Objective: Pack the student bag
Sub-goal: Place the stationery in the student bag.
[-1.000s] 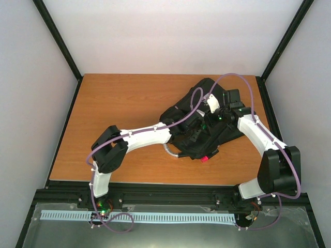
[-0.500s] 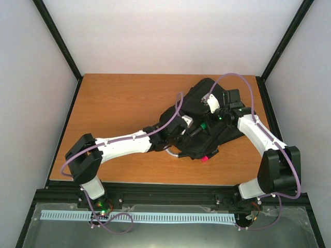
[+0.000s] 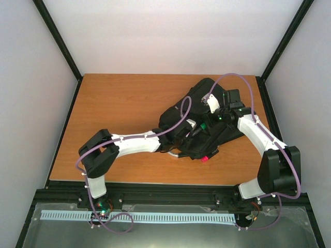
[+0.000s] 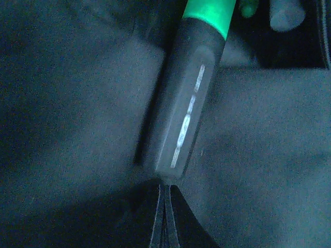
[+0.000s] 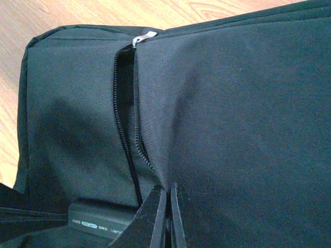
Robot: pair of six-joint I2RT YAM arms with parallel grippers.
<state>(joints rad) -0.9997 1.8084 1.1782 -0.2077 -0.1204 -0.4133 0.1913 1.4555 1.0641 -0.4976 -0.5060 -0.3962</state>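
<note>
The student bag (image 3: pixel 202 90), black fabric, lies at the table's centre right, its grey loop handle (image 3: pixel 172 151) towards the near edge. In the right wrist view my right gripper (image 5: pixel 166 206) is shut on a fold of the student bag (image 5: pixel 248 103) beside its open zip (image 5: pixel 126 129). My left gripper (image 4: pixel 164 206) is shut with nothing in it; its tips touch the end of a black marker with a green band (image 4: pixel 189 108), which lies on the bag's dark fabric (image 4: pixel 77 103). From above, the left gripper (image 3: pixel 195 133) is over the bag's middle and the right gripper (image 3: pixel 211 120) is just behind it.
A small red thing (image 3: pixel 205 158) sticks out at the bag's near edge. The black marker's body with a label (image 5: pixel 103 219) shows beside the zip opening. The silver zip pull (image 5: pixel 140 39) sits at the far end. Bare wooden table (image 3: pixel 119 103) lies left of the bag.
The left jaws have closed from about half open. The left arm's elbow swung out to the left, then came partly back. The right arm and the bag have not moved.
</note>
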